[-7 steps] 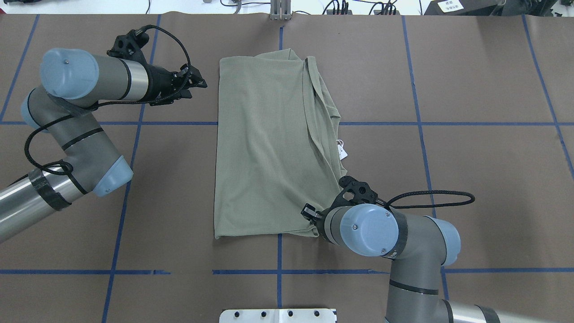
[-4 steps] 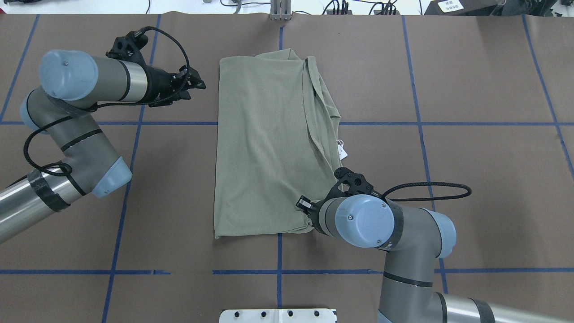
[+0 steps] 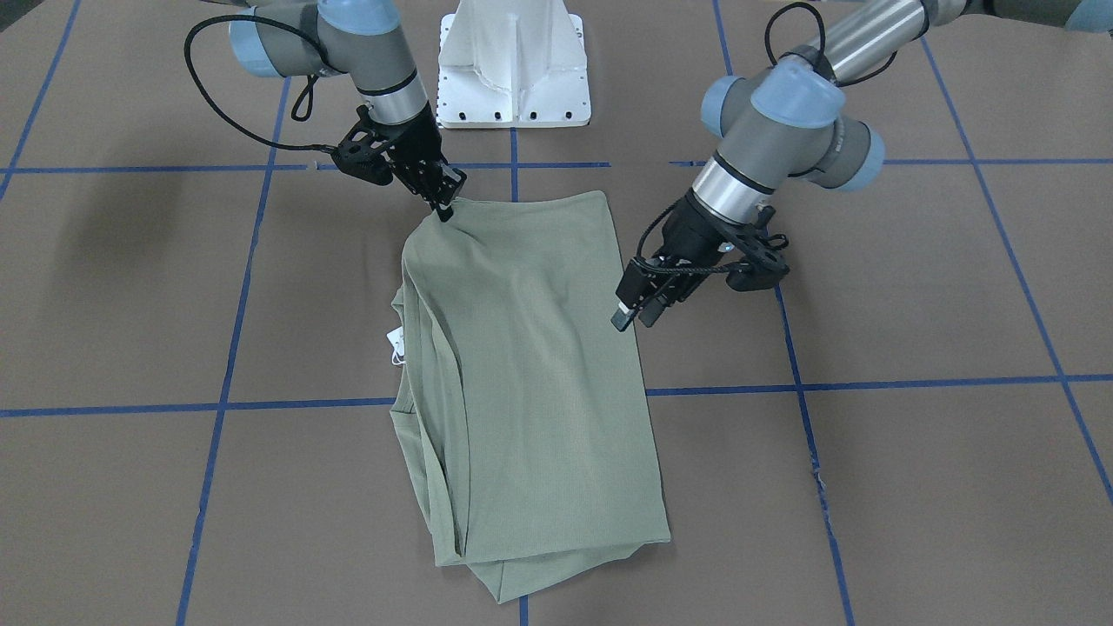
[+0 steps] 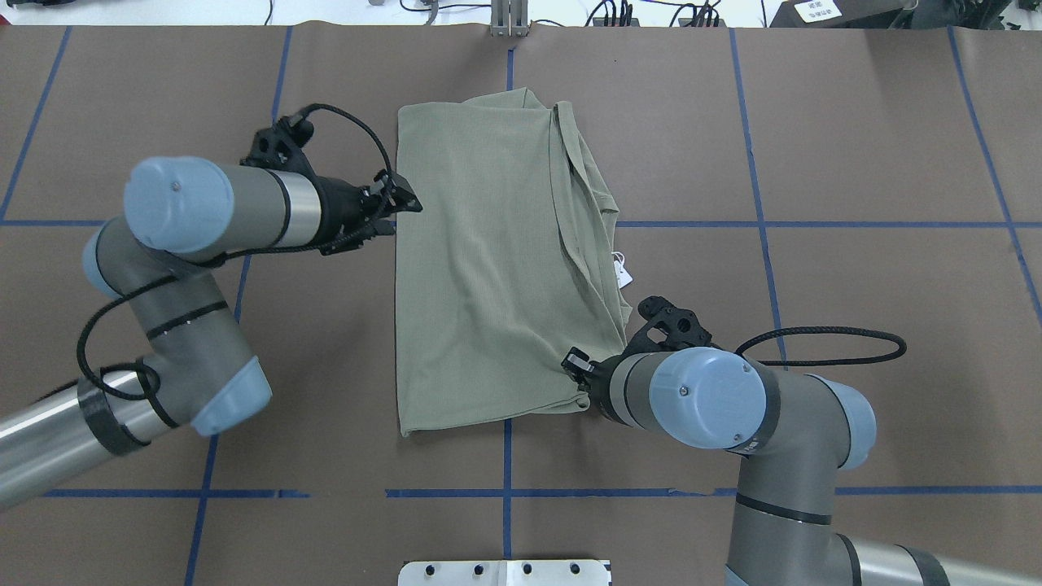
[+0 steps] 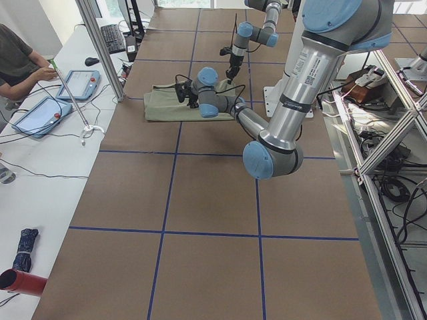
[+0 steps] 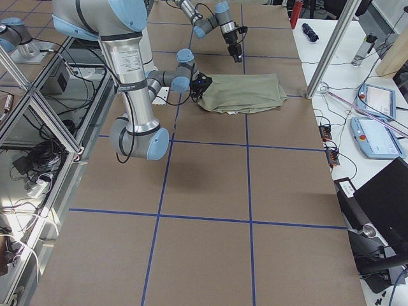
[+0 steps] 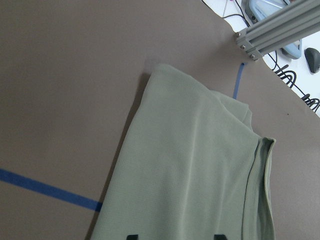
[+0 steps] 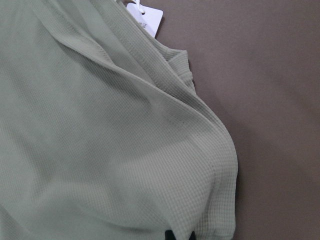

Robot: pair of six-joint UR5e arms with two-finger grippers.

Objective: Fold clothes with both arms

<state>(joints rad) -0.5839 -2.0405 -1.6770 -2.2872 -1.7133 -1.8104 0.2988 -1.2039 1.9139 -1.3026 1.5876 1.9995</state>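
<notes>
- While the sage-green knit shirt [image 4: 480, 260] lies folded into a long rectangle at the middle of the brown-covered bench [image 4: 855, 325], both arms lean in toward it from opposite sides.
- Left arm [image 4: 212, 203]: the left pincer [image 4: 404, 203] sits at the shirt's long edge on the robot's left, nearer the far end. It is wide: the wrist view shows its two fingertips [image 7: 131, 236] well apart, with cloth between them. Whether they touch the cloth cannot be told.
- Right arm [image 4: 708, 399]: the right pincer [image 3: 445, 207] is narrow and closed on the shirt's near corner on the robot's right. The wrist view shows its fingertips [image 8: 170, 234] almost together at a rounded bulge of fabric.
- Extra layers are stacked along the shirt's edge on the robot's right, forming diagonal ridges. A white hang tag [image 4: 623, 273] pokes out from under this edge onto the bench.
- Blue tape lines [image 4: 814, 224] divide the bench into squares. The white pedestal base [image 3: 513, 69] stands near the shirt's near end.
- Exterior left view: a person [image 5: 20, 63] sits at a white side table [image 5: 40, 167] beside the bench.
</notes>
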